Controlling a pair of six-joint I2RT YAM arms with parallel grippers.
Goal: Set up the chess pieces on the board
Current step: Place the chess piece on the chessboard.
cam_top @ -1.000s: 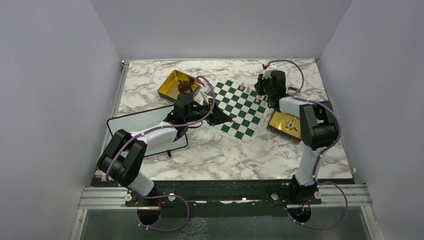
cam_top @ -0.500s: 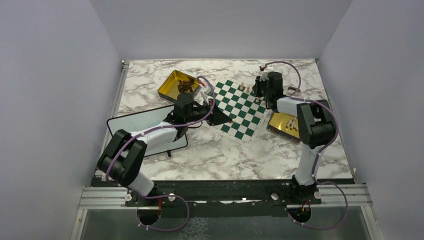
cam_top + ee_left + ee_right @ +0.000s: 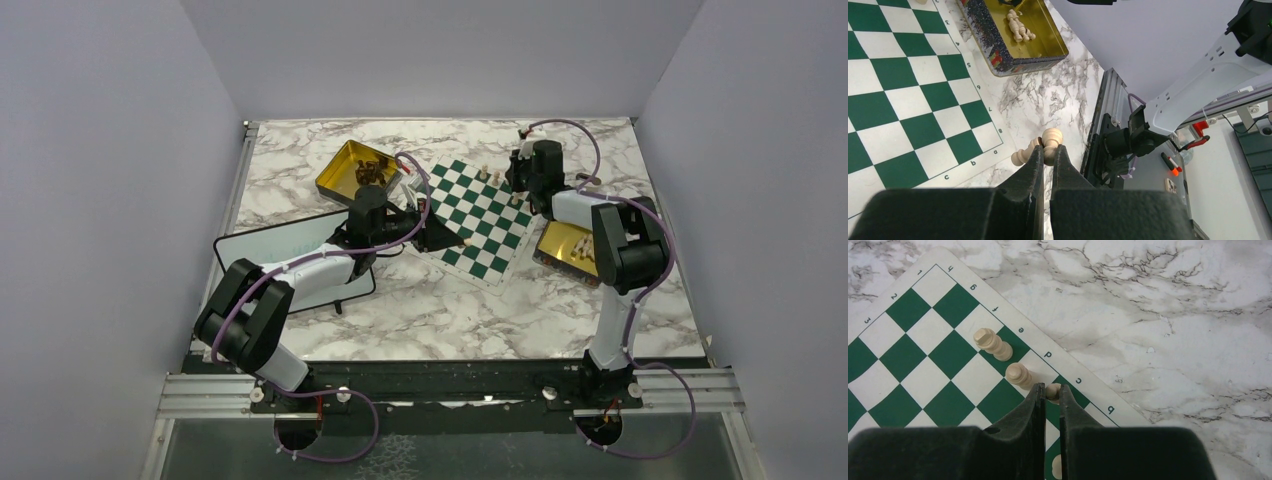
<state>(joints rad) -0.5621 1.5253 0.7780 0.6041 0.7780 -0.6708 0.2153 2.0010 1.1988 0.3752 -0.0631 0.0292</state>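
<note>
From above and behind the arm bases [image 3: 600, 372] we look down on the whole desk [image 3: 420, 310]. Our left wrist view rides close behind the left hand [image 3: 1048, 150], facing over a board [image 3: 908, 100] corner toward the desk's near right corner. Our right wrist view looks almost straight down past the right hand [image 3: 1050, 390] at the board's lettered edge. All three share the board.

Bare middle of the board [image 3: 478, 212]; pale pieces [image 3: 993, 344] just beside right end effector [image 3: 1050, 390].
</note>
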